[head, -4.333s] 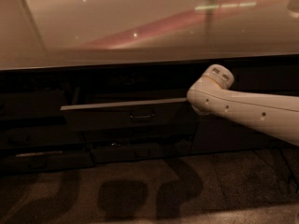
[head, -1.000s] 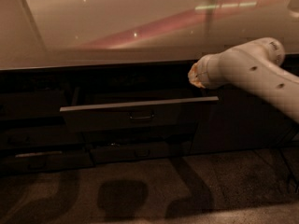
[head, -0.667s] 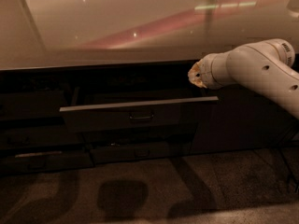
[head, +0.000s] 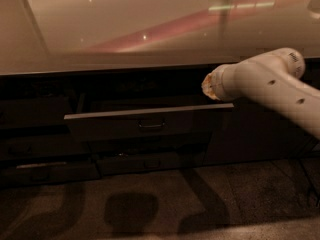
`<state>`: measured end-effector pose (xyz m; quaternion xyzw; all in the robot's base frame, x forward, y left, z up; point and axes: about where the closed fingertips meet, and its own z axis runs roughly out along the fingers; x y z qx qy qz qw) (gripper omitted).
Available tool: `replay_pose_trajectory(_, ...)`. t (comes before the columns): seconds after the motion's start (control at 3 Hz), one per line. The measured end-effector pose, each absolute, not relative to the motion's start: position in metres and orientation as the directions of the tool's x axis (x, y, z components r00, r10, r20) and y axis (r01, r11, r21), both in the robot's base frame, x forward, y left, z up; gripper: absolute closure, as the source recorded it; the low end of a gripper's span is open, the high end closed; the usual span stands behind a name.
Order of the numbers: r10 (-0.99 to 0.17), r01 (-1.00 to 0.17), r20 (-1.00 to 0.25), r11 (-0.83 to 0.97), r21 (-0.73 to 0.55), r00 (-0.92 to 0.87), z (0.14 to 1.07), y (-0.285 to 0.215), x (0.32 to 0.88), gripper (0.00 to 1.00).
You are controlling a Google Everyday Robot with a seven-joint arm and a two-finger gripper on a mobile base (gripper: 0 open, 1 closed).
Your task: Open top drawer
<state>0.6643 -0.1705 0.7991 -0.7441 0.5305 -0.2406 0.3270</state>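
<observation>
Lifted since earlier, claw (head: 210,86) hangs above open top drawer (head: 125,126)'s right end, under glossy tabletop (head: 125,29); cannot tell its state.

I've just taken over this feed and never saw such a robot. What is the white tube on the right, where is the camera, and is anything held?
The white tube is the robot's single arm, reaching in from the right. Its gripper is the yellowish tip, seen just above the right end of the dark grey flat-fronted top drawer, away from its small dark central pull handle; I see nothing held. The one camera looks down at the cabinet front; where it is mounted is unknown. The drawer stands partly pulled out under a glossy beige countertop with light reflections.
</observation>
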Motion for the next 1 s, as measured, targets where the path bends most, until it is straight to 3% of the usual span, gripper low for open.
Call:
replay_pose_trajectory(0.67,-0.946,-0.675,0.170,-0.318,-0.666,0.277,0.719,-0.179,0.679,1.00)
replay_pose_trajectory(1.0,-0.944,-0.668,0.184,-0.324,-0.670,0.274,0.720,-0.181,0.681,1.00)
